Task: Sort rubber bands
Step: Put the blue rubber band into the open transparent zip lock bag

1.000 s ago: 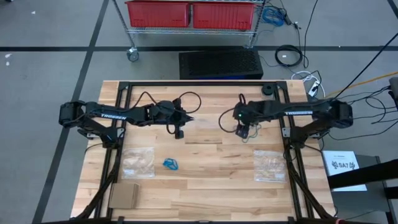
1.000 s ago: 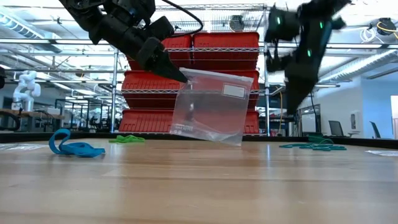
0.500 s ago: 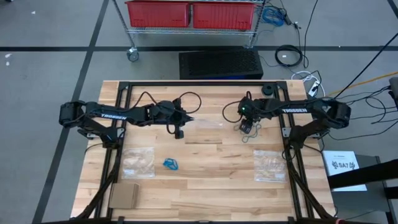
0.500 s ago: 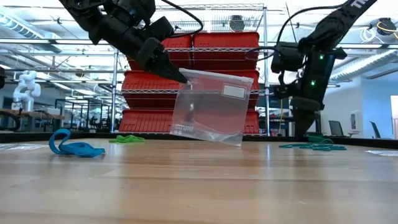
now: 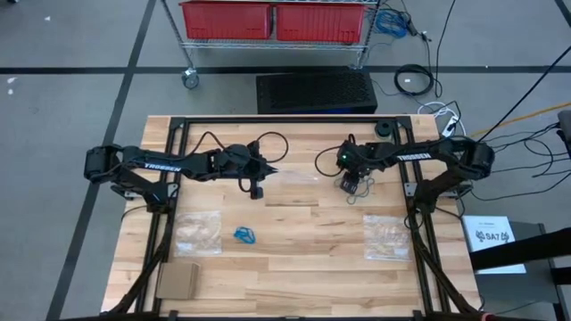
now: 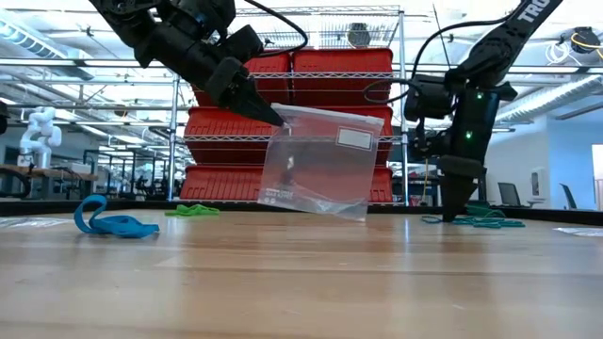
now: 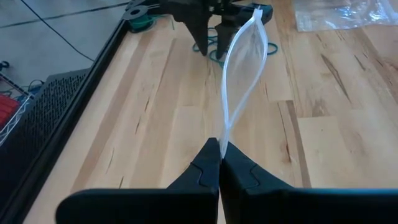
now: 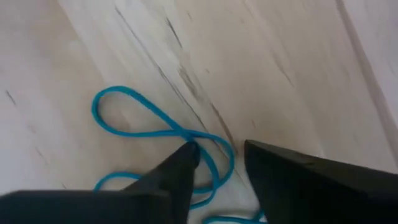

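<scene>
My left gripper (image 7: pixel 219 165) is shut on a clear plastic bag (image 6: pixel 320 160), held up above the table's middle (image 5: pixel 299 176). My right gripper (image 8: pixel 217 155) is open and points down at the table, its fingertips standing over a cluster of teal rubber bands (image 8: pixel 134 118), which shows in the low view (image 6: pixel 476 221) and the high view (image 5: pixel 357 185). A blue cluster (image 5: pixel 245 235) lies flat nearer the near edge (image 6: pixel 108 221). Green bands (image 6: pixel 193 211) lie near the far edge. My left gripper pinches the bag's upper corner (image 7: pixel 222 138) between its two shut fingers, coming at a downward slant from the table's left. The bag hangs tilted below the fingertips (image 6: pixel 273 118). Whether its lower edge (image 6: pixel 353 215) rests on the table, I cannot tell. My right gripper comes from above, and one fingertip (image 8: pixel 183 158) stands at a crossing of a teal band (image 8: pixel 198 138). I cannot tell whether it touches.
Two clear bags with pale contents lie flat near the near edge, one on the left (image 5: pixel 198 232) and one on the right (image 5: pixel 386 236). A cardboard piece (image 5: pixel 178 279) sits at the near left corner. Black frame rails (image 5: pixel 277 119) border the table. Red bins (image 6: pixel 292 122) stand behind it.
My right gripper has come down from well above the table to the tabletop beside the teal bands, turning from a slant to pointing straight down. My left gripper and the bag have kept still.
</scene>
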`<action>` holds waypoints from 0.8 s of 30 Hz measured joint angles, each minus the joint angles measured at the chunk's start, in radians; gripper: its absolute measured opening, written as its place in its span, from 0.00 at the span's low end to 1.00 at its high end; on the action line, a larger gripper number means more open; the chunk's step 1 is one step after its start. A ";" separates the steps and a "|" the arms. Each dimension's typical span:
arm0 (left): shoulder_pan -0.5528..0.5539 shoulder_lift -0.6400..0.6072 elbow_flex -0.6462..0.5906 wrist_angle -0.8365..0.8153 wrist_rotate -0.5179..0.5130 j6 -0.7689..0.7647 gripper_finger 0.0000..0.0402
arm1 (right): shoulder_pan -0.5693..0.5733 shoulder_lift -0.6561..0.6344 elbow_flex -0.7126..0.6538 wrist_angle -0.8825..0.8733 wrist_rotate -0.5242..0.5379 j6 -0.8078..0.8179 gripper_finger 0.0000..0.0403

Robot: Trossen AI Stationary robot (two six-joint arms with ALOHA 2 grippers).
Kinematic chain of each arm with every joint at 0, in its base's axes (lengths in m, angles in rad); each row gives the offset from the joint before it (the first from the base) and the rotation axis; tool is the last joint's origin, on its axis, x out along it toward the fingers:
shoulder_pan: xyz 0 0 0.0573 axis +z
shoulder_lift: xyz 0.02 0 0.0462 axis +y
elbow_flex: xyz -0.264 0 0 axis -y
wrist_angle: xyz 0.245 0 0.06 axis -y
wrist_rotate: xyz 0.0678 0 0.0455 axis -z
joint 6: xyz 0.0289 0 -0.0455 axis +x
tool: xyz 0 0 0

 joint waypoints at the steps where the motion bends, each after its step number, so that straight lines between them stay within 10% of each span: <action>1: 0.000 0.000 0.000 0.000 0.000 0.000 0.00 | 0.000 -0.005 -0.001 0.005 -0.001 -0.005 0.24; 5: 0.000 0.000 0.000 0.001 0.000 0.000 0.00 | 0.001 -0.032 -0.003 0.013 0.012 -0.023 0.03; 24: 0.000 0.000 0.000 0.001 0.000 -0.006 0.00 | 0.294 -0.193 0.264 -0.224 0.199 0.121 0.00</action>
